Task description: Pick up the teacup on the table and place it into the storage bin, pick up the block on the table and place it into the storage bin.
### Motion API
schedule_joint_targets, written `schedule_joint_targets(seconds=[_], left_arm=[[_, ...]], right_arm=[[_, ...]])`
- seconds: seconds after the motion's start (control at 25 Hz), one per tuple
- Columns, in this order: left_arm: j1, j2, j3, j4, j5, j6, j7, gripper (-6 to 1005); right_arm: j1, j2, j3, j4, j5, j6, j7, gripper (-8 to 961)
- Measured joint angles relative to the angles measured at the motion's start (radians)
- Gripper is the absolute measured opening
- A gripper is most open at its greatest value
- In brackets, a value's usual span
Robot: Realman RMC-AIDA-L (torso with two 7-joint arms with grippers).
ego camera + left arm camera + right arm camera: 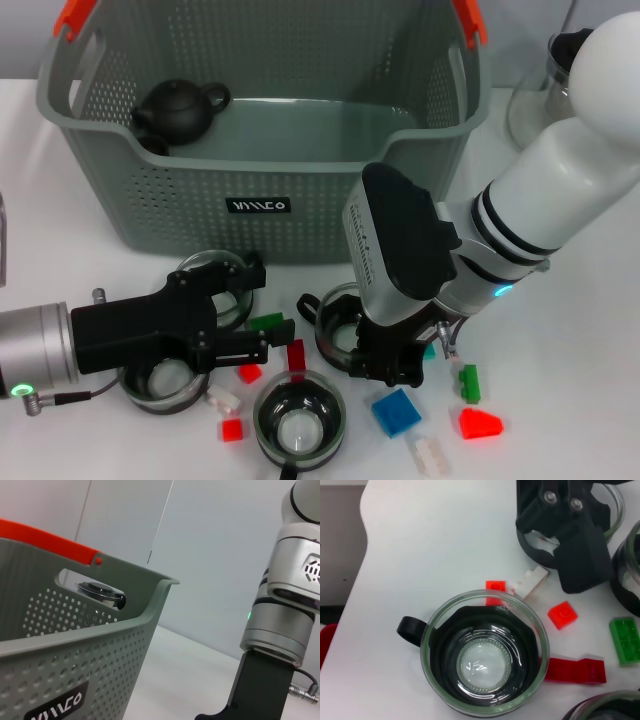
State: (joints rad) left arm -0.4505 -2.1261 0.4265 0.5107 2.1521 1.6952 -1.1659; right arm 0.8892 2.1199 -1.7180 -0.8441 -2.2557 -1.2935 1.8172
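Teacups stand on the worktop [590, 330] before the storage bin [200, 200]; from the head view our right claw [385, 368] hangs over one teacup [338, 325] — its spread we cannot tell. Left wrist: bin wall and our right arm. Right wrist: another teacup [482, 660] below — we'd centre first; left claw [570, 535] looks spread.

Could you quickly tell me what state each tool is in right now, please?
Left tool: open, its fingers above the glass teacups on the table, not closed on anything.
Right tool: low over another teacup; open or shut cannot be told.
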Motion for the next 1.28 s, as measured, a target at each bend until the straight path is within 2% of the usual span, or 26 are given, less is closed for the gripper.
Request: schedule_joint_targets(seconds=[0.08,0.28,0.48,0.72,0.92,1.12,1.2,1.28], left_arm=[[0.000,0.000,0.000,0.000,0.000,0.002,0.000,873],[0.001,0.000,0.000,0.000,0.000,0.008,0.000,873],[0.004,0.000,0.000,0.000,0.002,0.013,0.000,873],[0.013,0.005,0.000,0.001,0.004,0.019,0.000,872],[0.016,0.009,0.000,0.006,0.000,0.023,0.001,872],[0.018,0.009,-0.001,0.007,0.000,0.023,0.004,872],[0.018,0.009,-0.002,0.008,0.000,0.023,0.004,872],[0.018,0.009,-0.003,0.009,0.000,0.023,0.005,872]], right_arm=[[-0.002,-0.001,0.001,0.000,0.000,-0.003,0.004,92],[-0.010,-0.005,0.015,-0.006,0.003,-0.023,0.015,62],[-0.016,-0.011,0.113,-0.042,0.000,-0.136,0.030,62],[-0.063,-0.020,0.202,-0.182,-0.035,-0.280,0.099,61],[-0.065,-0.021,0.326,-0.295,-0.036,-0.476,0.150,61],[-0.065,-0.020,0.431,-0.448,0.023,-0.635,0.200,62],[-0.053,-0.022,0.488,-0.554,0.071,-0.684,0.243,62],[-0.048,-0.022,0.499,-0.585,0.087,-0.688,0.259,62]])
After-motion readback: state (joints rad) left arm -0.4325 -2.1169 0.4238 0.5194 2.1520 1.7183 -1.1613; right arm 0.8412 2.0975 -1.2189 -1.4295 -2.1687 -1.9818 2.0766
